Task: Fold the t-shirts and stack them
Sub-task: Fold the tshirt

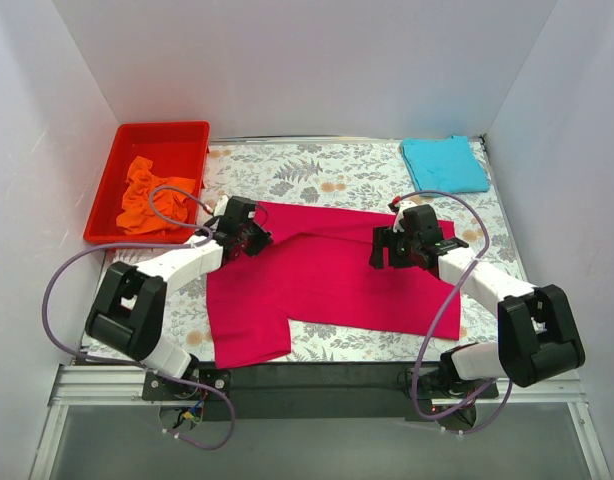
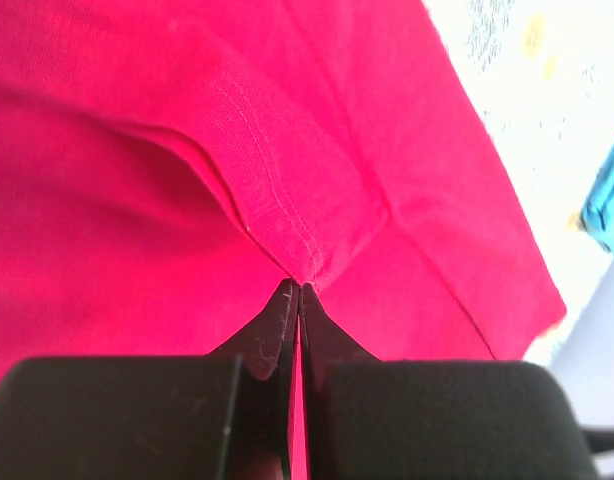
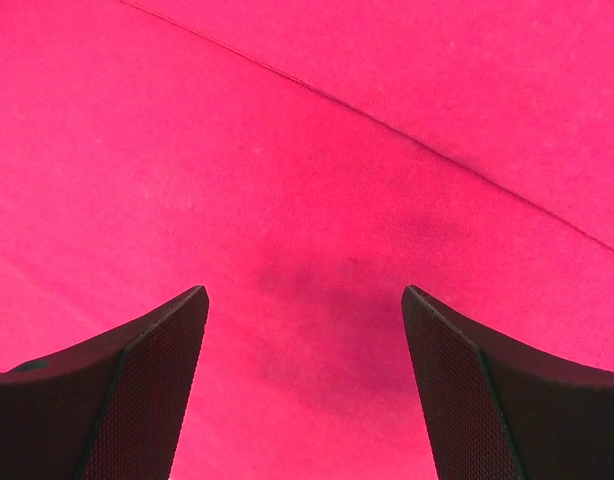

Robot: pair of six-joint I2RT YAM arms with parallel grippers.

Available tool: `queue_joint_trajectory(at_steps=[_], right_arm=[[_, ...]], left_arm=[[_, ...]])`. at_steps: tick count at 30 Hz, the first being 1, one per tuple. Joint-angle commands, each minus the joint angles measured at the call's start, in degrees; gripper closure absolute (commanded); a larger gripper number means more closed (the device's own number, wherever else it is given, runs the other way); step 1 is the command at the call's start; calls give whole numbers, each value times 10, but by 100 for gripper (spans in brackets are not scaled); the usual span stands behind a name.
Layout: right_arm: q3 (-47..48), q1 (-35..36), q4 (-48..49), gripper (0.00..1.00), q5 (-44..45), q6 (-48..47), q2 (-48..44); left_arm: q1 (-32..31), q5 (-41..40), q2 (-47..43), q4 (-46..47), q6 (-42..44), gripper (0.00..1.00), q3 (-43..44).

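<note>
While the left gripper (image 1: 253,237) has its jaws pinched together on a stitched hem (image 2: 272,190) of the crimson-pink soft cloth t-shirt (image 1: 317,285), treat this as the end of a fold, not a tug. At the upper left of the top view, the crumpled orange cloth t-shirt (image 1: 147,195) lies inside the red rectangular plastic bin (image 1: 192,128); leave it alone for this step.

The crimson-pink shirt lies spread across the middle of the floral-patterned table (image 1: 317,170), with one part reaching toward the lower left. The left gripper holds it at its upper left edge. In the left wrist view only a thin ridge of cloth sits between the fingertips, so the hold looks shallow. Lower it gently, or it may slip.

Further right, the right gripper (image 1: 384,252) hangs over the shirt's right half with its jaws wide apart and nothing between them. You cannot tell whether the tips touch the cloth. Keep it open and move it away, as the right side is already folded over. Lay the held edge over flat without dragging the whole shirt.

At the upper right, the turquoise-blue cloth t-shirt (image 1: 444,163) lies folded flat, well apart; that looks like the place to stack.
</note>
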Motion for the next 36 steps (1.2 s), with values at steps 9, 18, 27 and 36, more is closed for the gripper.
queue_joint_trajectory(at_steps=[9, 18, 27, 36], right_arm=[[6, 3, -13, 29, 16, -11, -27], [38, 2, -79, 27, 60, -6, -74], [6, -19, -150, 17, 107, 56, -198], [-20, -26, -188, 8, 95, 80, -316]], left_arm=[[-37, 34, -81, -55, -55, 89, -87], [-38, -26, -168, -111, -30, 45, -82], [-36, -81, -305, -242, 46, 28, -49], [-35, -63, -379, -285, 43, 27, -71]])
